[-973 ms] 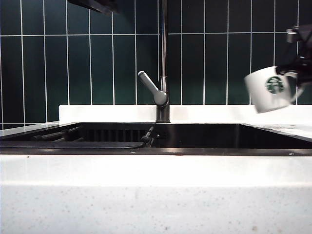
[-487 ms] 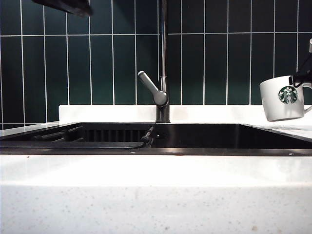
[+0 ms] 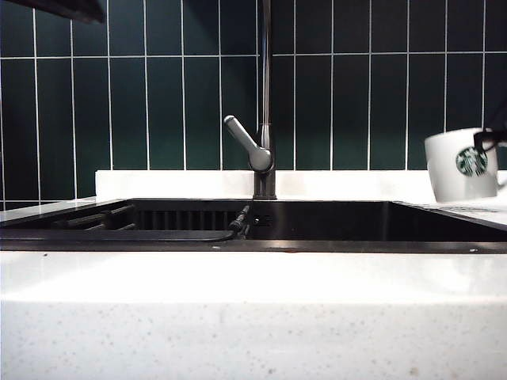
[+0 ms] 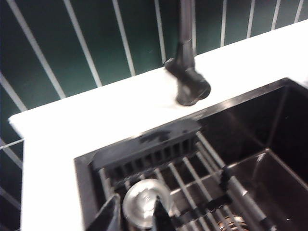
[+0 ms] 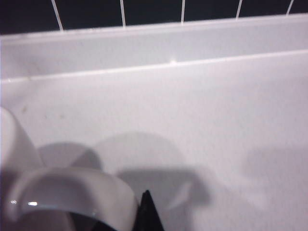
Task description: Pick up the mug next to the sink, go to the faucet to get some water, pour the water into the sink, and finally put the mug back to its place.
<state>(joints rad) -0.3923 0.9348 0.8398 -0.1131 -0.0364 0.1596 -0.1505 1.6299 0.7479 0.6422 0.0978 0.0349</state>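
The white mug [image 3: 463,165] with the green logo hangs nearly upright at the far right, low over the countertop beside the sink [image 3: 333,220]. I cannot tell whether it touches the counter. My right gripper [image 3: 491,141] is shut on its handle [image 5: 72,190], with one dark fingertip [image 5: 146,211] showing beside the handle. The faucet [image 3: 266,95] stands at the back middle, its lever [image 3: 244,141] angled to the left. No water is in view. High at the upper left, my left gripper [image 4: 137,219] is open and empty above the sink's left end.
A metal rack [image 4: 202,168] and a round drain strainer [image 4: 143,204] lie in the sink's left part. Dark green tiles [image 3: 380,111] back the white ledge [image 3: 174,184]. The white speckled countertop [image 5: 207,125] spreads under the mug.
The mug has swung from a tilt to nearly upright and moved right and down toward the counter. The left arm has moved left, almost out of the exterior view.
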